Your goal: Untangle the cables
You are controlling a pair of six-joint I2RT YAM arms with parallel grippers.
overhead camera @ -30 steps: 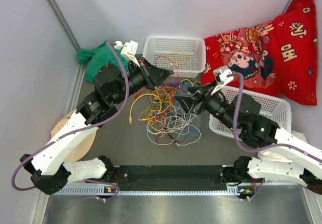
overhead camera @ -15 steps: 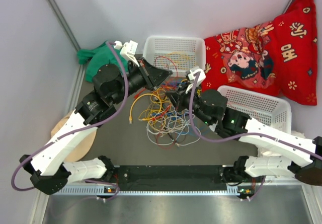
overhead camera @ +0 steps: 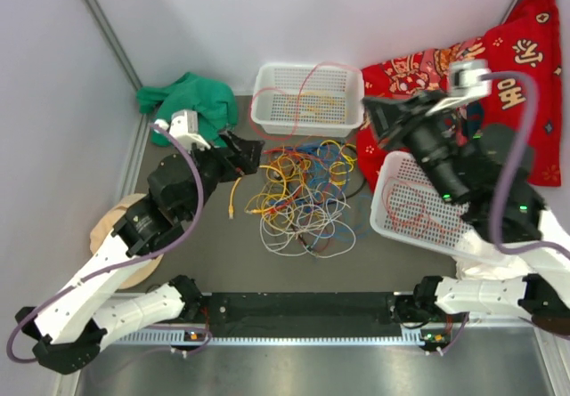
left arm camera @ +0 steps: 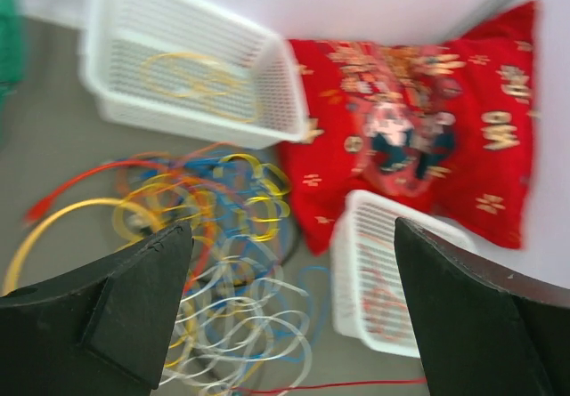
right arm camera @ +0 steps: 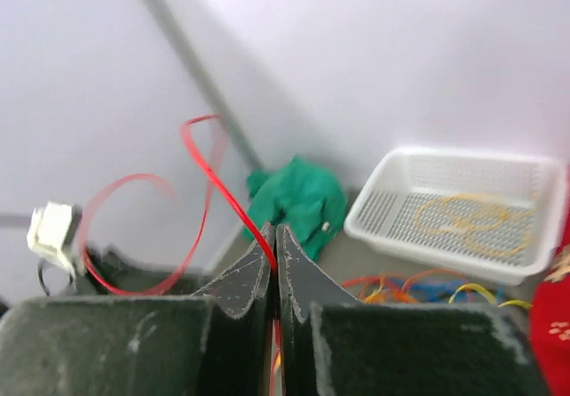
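Right gripper (right arm camera: 274, 236) pinched shut on thin red cable (right arm camera: 209, 178), which loops up to its left. Left gripper (left arm camera: 292, 227) spread wide, holding nothing; tangled pile of yellow, blue, white cables (left arm camera: 223, 262) well below and ahead of it.

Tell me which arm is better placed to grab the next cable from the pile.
Left. The left tool is open and empty high above the table, off to the pile's left, while the right tool is shut on a red cable, up high and off to the pile's right.
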